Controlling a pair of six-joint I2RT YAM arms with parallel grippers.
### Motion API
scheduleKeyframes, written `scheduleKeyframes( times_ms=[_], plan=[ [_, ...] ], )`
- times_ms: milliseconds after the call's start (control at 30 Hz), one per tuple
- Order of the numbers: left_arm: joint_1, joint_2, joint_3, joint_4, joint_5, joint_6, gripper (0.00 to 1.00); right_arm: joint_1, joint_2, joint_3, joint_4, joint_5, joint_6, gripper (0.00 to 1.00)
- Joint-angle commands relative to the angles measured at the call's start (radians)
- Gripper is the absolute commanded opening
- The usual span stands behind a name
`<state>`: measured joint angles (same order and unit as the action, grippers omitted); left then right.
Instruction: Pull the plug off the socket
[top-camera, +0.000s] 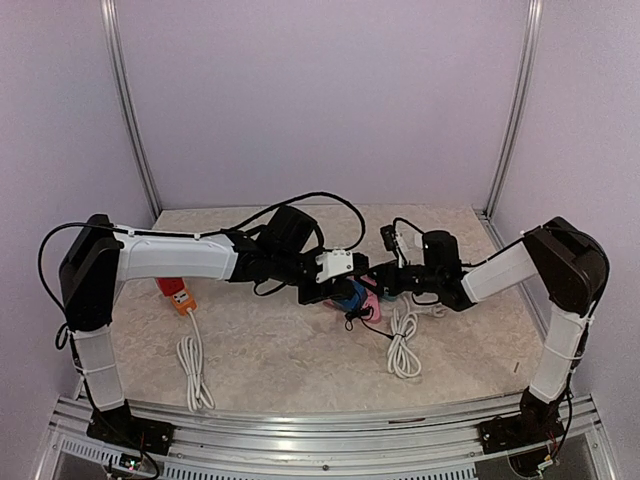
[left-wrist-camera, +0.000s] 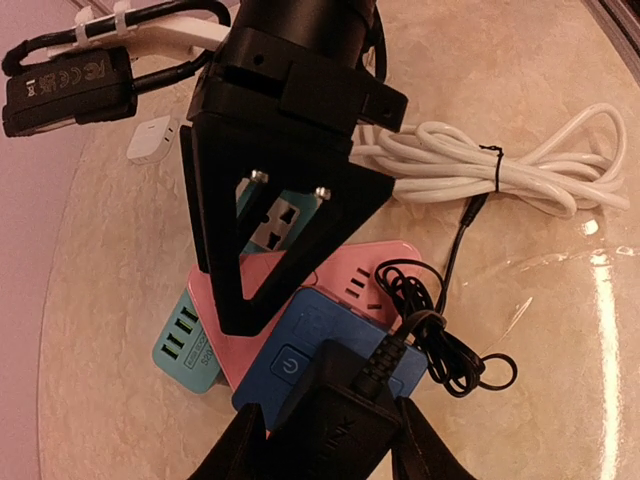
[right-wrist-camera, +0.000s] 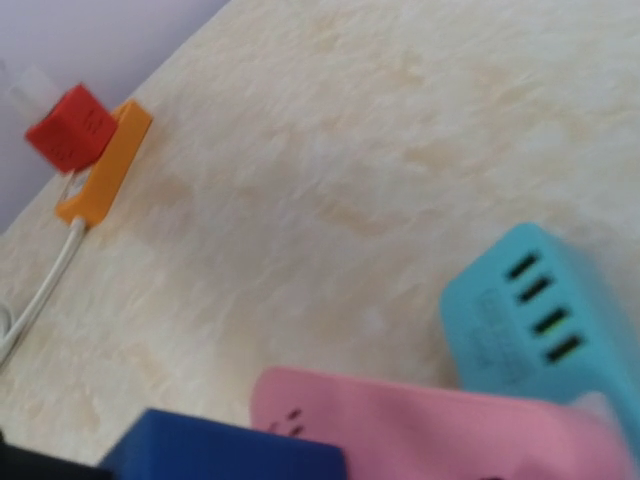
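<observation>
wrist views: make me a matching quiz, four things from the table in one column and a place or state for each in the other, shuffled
Things:
1. turquoise plastic block with four slots
2. white cord bundle
3. orange plastic power strip
4. black plug

Places or states:
a. red cube at one end
b. between the left claw fingers
c. right beside the pink power strip
d. tied with a black band

Pairs: 1-c, 2-d, 3-a, 4-b

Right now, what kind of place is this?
Probably a robot test booth, not a home: plain lilac wall panels in silver metal frame posts, a beige marble-patterned tabletop, and white-and-black robot arms bolted to a silver metal rail.
</observation>
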<state>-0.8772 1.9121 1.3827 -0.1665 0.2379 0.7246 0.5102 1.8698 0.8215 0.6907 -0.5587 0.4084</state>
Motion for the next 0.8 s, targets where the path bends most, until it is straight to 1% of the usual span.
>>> scheduleKeyframes(
  times_ms=[0,267,433,533,633,767],
  plan=[
    [-0.02,0.022,0.01,-0.069,0.032,-0.038,0.25,0.041,0.001,0.037,-0.103,0.015,-0.059,0.66],
    [-0.016,0.0,0.012,-0.071,0.023,-0.025,0.24,0.052,0.018,0.064,-0.17,0.072,-0.078,0.64],
    [-0.017,-0.028,0.008,-0.07,0.008,-0.019,0.24,0.08,0.026,0.099,-0.261,0.127,-0.118,0.63],
    [-0.016,-0.043,0.006,-0.071,0.004,-0.009,0.24,0.083,0.013,0.101,-0.295,0.11,-0.117,0.67],
    [-0.017,-0.039,0.004,-0.067,0.009,-0.003,0.23,0.08,-0.042,0.05,-0.248,0.09,-0.092,0.71],
    [-0.017,-0.02,0.005,-0.058,0.014,-0.007,0.23,0.08,-0.086,0.035,-0.24,0.076,-0.074,0.74]
  ],
)
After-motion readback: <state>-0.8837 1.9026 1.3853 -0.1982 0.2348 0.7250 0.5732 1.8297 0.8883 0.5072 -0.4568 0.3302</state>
